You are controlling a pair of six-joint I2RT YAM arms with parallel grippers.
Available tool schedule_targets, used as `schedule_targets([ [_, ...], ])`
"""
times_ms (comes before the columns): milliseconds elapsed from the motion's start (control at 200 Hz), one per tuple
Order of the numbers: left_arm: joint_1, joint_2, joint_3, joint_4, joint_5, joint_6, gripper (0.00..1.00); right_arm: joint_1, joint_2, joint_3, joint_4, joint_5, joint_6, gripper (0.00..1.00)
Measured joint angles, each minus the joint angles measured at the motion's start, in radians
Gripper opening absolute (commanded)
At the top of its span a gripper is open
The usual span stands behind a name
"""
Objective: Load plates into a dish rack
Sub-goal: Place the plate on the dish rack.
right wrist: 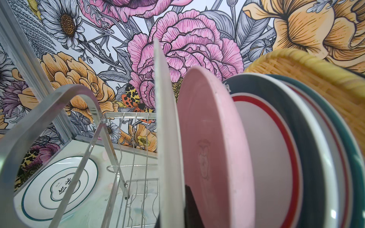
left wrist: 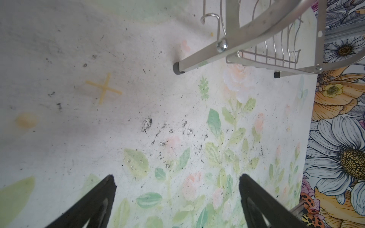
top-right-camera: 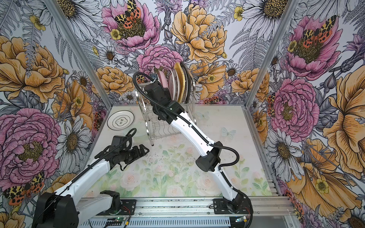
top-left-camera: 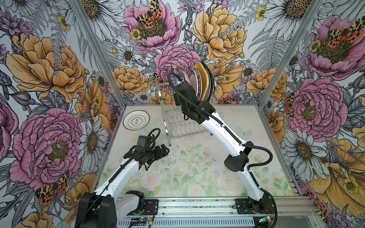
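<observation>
The dish rack (top-left-camera: 177,128) (top-right-camera: 158,130) stands at the back of the table, its near leg and lower shelf showing in the left wrist view (left wrist: 199,61). Its upper tier holds several upright plates, among them a pink one (top-left-camera: 191,83) (right wrist: 213,148), a dark-rimmed one with a red ring (right wrist: 266,158) and a yellow woven-look one (top-left-camera: 205,79) (right wrist: 316,79). My right gripper (right wrist: 173,209) is shut on a pale plate (right wrist: 167,128), held edge-on beside the pink one. A white plate with dark rings (top-left-camera: 136,119) (top-right-camera: 120,120) (right wrist: 57,187) lies flat on the table left of the rack. My left gripper (top-left-camera: 165,149) (left wrist: 177,177) hovers open and holds nothing.
Flowered walls with aluminium corner posts (top-left-camera: 98,49) close in the table on three sides. A faint yellow cross (left wrist: 103,89) is marked on the tabletop near the rack's leg. Both arms' bases sit on the front rail (top-left-camera: 197,205).
</observation>
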Motion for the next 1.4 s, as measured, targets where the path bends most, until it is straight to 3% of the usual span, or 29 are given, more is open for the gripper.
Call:
schedule_targets([
  [320,0.0,-0.004,0.0,0.0,0.0,0.0,0.98,-0.006,0.0,-0.029,0.0,-0.001,0.026,0.0],
  [510,0.0,-0.01,0.0,0.0,0.0,0.0,0.98,-0.006,0.0,-0.038,0.008,-0.003,0.036,0.17],
  [861,0.0,-0.01,0.0,0.0,0.0,0.0,0.99,-0.006,-0.004,-0.051,0.03,-0.003,0.04,0.33],
  [1041,0.0,-0.01,0.0,0.0,0.0,0.0,0.99,-0.004,-0.018,-0.072,0.031,-0.003,0.038,0.4],
  [1401,0.006,-0.013,0.0,0.0,0.0,0.0,0.99,0.024,-0.099,-0.138,0.031,0.001,0.03,0.42],
])
